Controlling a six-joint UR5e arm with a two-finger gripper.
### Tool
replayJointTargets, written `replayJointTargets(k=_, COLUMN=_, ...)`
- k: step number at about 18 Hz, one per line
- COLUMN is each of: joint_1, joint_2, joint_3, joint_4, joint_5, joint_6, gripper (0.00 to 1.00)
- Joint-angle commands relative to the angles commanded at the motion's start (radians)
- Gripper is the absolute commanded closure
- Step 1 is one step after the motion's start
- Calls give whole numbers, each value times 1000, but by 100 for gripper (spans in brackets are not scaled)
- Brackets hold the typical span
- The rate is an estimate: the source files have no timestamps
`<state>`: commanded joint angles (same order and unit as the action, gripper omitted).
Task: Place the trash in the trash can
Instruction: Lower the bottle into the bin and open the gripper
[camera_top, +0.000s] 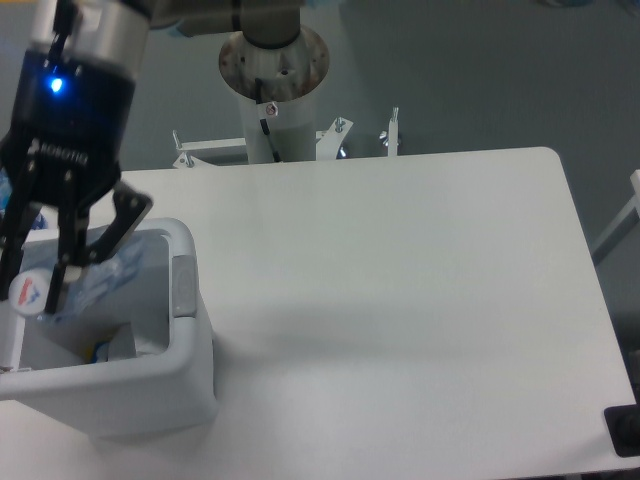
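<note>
Gripping the crushed bottle (75, 285) (cap forward), the end effector (32, 288) hangs over the trash can (185, 345).

White table (420, 300) carries the trash can (190, 360) (left edge).

The crushed clear bottle (85, 278) hangs tilted over the open white bin (185, 370), its blue-white cap (32, 290) pointing low and left, its body pinched in the black tool (38, 290). Deep inside the bin lies the pale crumpled wrapper (118, 345). A grey latch tab (183, 285) sits on the bin's right rim.
</note>
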<state>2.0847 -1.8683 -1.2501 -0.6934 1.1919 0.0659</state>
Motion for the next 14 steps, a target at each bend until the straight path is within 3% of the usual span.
replayJointTargets(k=3, joint_1=-2, joint_2=-8, joint_3=-11, joint_4=0, joint_5=0, joint_6=5, gripper=48)
replayJointTargets(k=4, joint_1=-2, joint_2=-6, joint_3=-18, joint_4=0, joint_5=0, joint_6=6, gripper=39)
replayJointTargets(k=6, joint_1=-2, joint_2=-6, joint_3=-29, joint_4=0, joint_5=2, joint_6=38, gripper=7)
replayJointTargets(k=7, joint_1=-2, joint_2=-5, joint_3=-37, joint_4=0, joint_5=2, joint_6=60, gripper=0)
replayJointTargets(k=14, joint_1=38, joint_2=5, joint_3=-45, joint_4=0, joint_5=26, joint_6=61, gripper=0)
